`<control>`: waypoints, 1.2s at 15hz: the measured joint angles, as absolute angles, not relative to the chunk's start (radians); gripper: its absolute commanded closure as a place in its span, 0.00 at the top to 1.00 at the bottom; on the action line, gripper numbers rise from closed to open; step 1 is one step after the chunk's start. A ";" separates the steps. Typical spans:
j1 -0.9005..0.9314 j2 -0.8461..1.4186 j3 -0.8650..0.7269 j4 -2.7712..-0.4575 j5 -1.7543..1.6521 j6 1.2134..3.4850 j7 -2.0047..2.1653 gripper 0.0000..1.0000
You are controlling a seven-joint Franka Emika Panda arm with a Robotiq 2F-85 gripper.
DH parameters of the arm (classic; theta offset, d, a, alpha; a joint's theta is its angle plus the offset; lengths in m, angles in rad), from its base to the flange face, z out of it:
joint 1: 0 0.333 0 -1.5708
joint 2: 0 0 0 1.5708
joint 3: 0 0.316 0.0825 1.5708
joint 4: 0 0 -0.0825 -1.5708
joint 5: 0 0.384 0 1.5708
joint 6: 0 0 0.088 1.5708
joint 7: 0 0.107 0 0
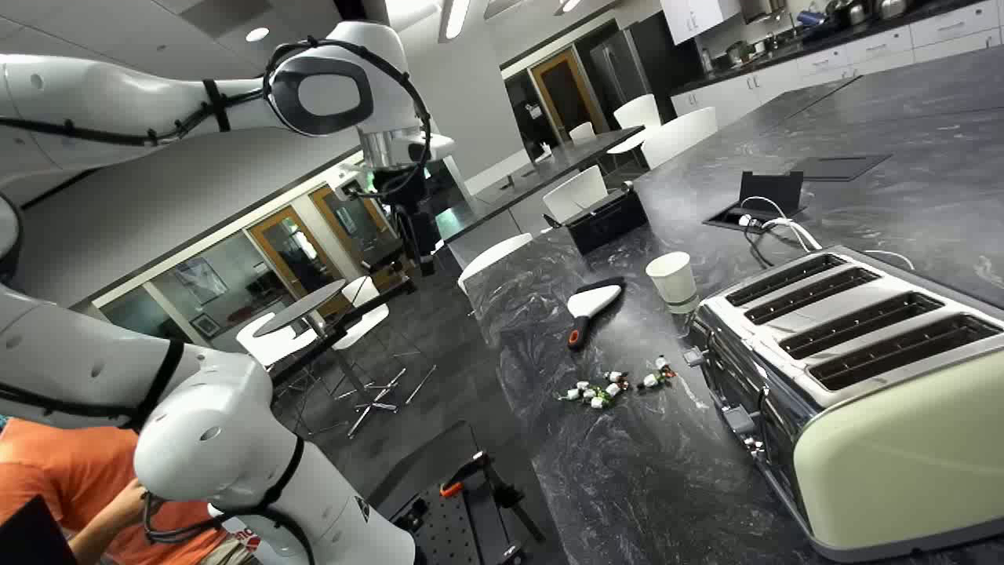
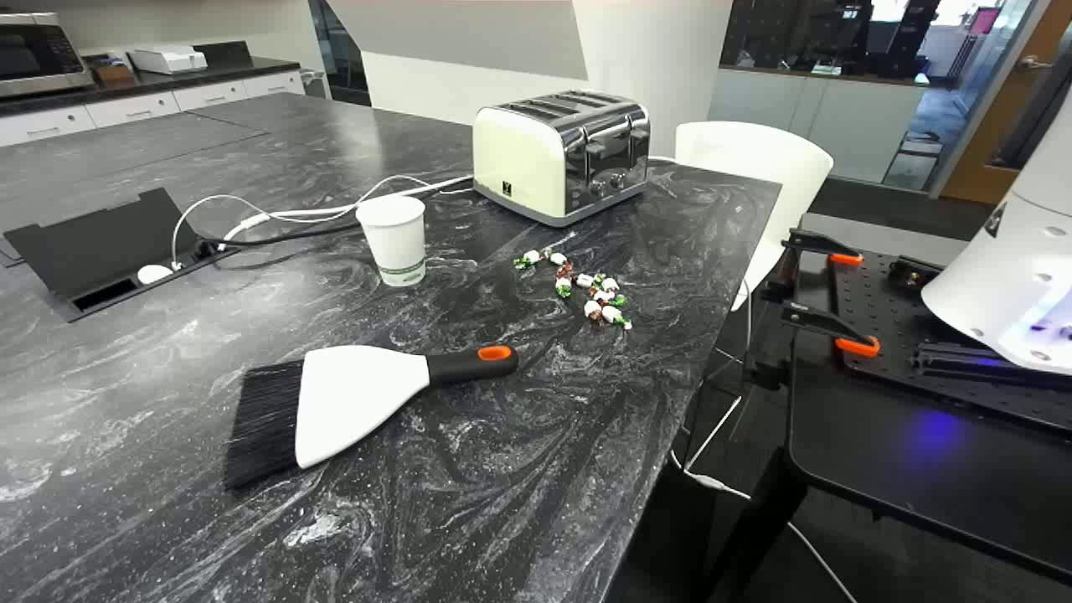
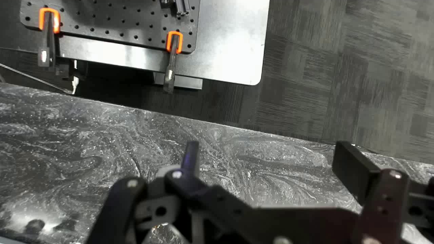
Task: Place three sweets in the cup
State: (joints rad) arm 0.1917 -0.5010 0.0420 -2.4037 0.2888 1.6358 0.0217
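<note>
Several small white sweets with green and brown wrapper ends lie loose on the dark countertop. The sweets show in both exterior views (image 1: pixel 613 389) (image 2: pixel 593 308). The small white paper cup stands upright near the toaster in both exterior views (image 1: pixel 671 276) (image 2: pixel 395 239); what is inside it cannot be seen. My gripper (image 1: pixel 426 255) is high up, apart from the sweets and the cup, on the far side of the brush from the toaster. In the wrist view the gripper (image 3: pixel 268 145) is wide open with nothing between its fingers. Neither sweets nor cup can be made out there.
A cream and chrome toaster (image 1: pixel 886 463) (image 2: pixel 519 159) stands beside the cup. A white and black brush (image 1: pixel 594 301) (image 2: pixel 360 394) lies on the countertop. White cables (image 2: pixel 318 213) run from an open socket box (image 2: pixel 109 243). The counter edge (image 3: pixel 217 124) shows below the gripper.
</note>
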 measured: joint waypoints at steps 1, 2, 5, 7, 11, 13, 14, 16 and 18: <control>0.192 -0.501 0.042 -2.404 0.289 1.636 0.022 1.00; 0.192 -0.501 0.042 -2.404 0.289 1.636 0.022 1.00; 0.192 -0.501 0.042 -2.404 0.289 1.636 0.022 1.00; 0.186 -0.499 0.048 -2.405 0.289 1.641 0.023 1.00; 0.164 -0.438 0.103 -2.480 0.295 1.904 0.082 1.00; 0.160 -0.382 0.141 -2.534 0.293 2.084 0.148 1.00; 0.156 -0.351 0.158 -2.559 0.286 2.174 0.187 1.00; 0.149 -0.288 0.185 -2.606 0.266 2.346 0.267 1.00; 0.133 -0.224 0.208 -2.649 0.206 2.514 0.373 1.00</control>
State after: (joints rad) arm 0.1327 -0.2237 0.2082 -2.6494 0.2063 2.5142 0.3732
